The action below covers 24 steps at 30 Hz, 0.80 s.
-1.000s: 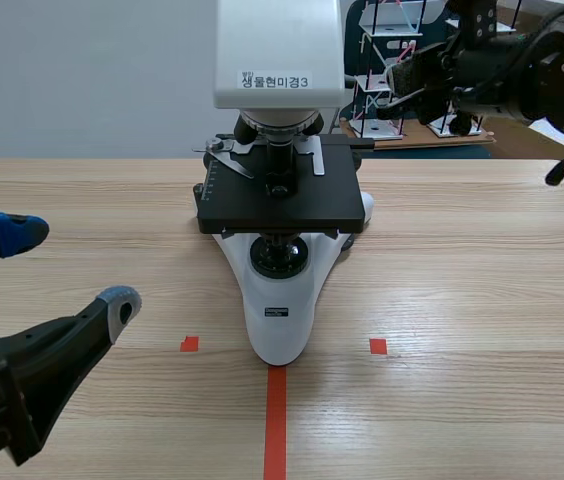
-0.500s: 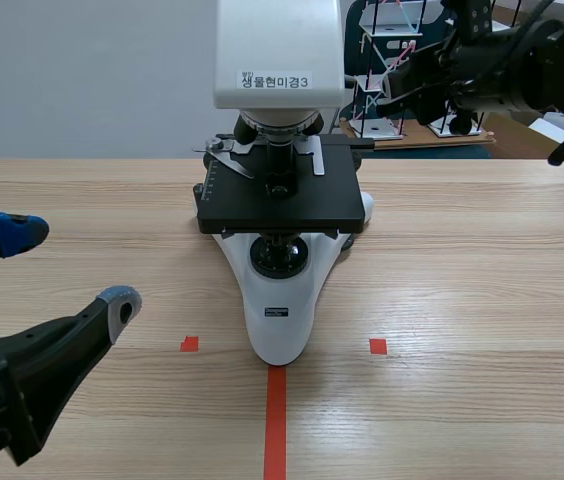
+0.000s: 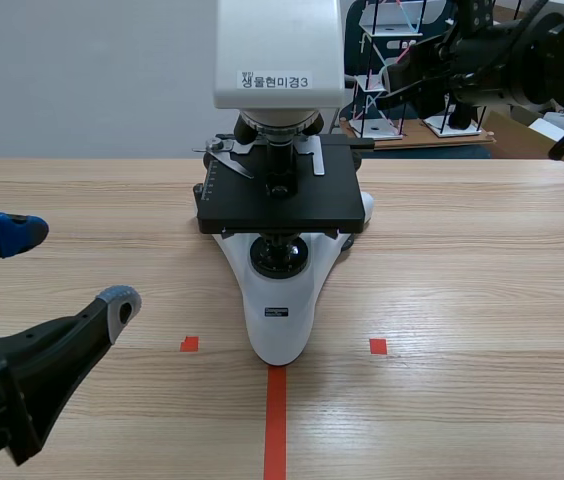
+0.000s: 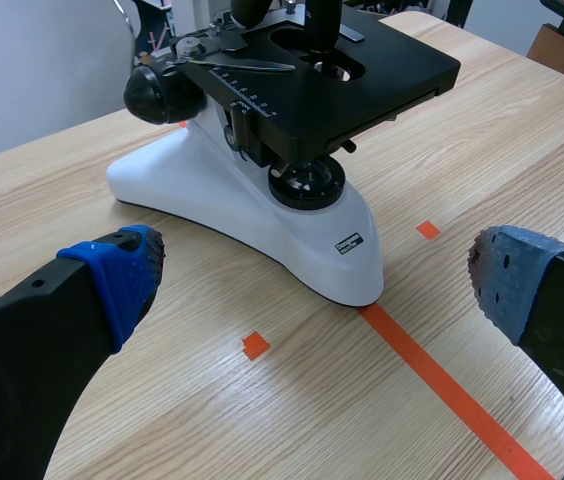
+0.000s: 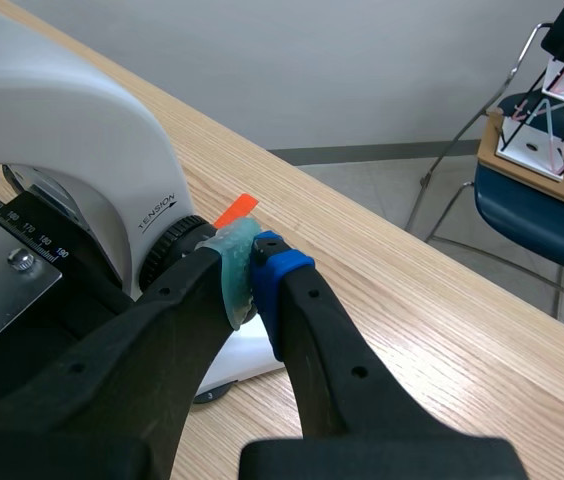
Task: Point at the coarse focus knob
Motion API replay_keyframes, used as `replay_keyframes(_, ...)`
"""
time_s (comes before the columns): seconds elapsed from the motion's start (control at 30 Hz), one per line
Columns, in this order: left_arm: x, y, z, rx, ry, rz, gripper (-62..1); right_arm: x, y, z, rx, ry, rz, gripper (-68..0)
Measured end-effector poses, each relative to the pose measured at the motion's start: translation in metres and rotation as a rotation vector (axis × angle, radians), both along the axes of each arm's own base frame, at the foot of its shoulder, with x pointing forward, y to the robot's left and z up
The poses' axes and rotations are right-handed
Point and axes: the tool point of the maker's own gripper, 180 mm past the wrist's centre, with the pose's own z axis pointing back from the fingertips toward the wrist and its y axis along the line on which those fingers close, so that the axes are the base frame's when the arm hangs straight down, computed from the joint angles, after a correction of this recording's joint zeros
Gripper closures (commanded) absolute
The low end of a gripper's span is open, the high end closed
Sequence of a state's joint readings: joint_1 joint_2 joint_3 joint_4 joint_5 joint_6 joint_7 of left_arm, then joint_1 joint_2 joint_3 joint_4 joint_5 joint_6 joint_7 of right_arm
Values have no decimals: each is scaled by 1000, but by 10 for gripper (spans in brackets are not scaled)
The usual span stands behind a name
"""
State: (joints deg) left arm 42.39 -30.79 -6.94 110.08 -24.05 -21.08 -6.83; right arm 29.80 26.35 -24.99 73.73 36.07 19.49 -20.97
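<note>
My left claw hangs low over the table, near the front left of the microscope and well apart from it. Its two blue-padded fingers are spread wide, with nothing between them. From that wrist I look past the tips at the white base, the black stage and a black knob on the side of the microscope's arm, which the scene view hides behind the stage.

The coarse focus knob I am after is on the other flank, a ribbed black ring beside the word TENSION on the white arm. Only my right wrist view shows it. In the scene view my right arm merely comes in high from the right and ends beside the microscope's head.

My right claw has its fingers pressed together, grey-green pad against blue pad, gripping nothing. The tips are right at the knob's edge, and I cannot tell whether they touch it.
</note>
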Motion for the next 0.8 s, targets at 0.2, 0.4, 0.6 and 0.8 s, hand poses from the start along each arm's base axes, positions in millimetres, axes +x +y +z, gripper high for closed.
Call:
replay_keyframes(0.2,0,0,0,0,0,0,-623,0,0,0,0,0,0,0)
replay_keyframes(0.4,0,0,0,0,0,0,-623,0,0,0,0,0,0,0)
replay_keyframes(0.6,0,0,0,0,0,0,-623,0,0,0,0,0,0,0)
replay_keyframes(0.8,0,0,0,0,0,0,-623,-4,-2,-12,-20,70,-8,0)
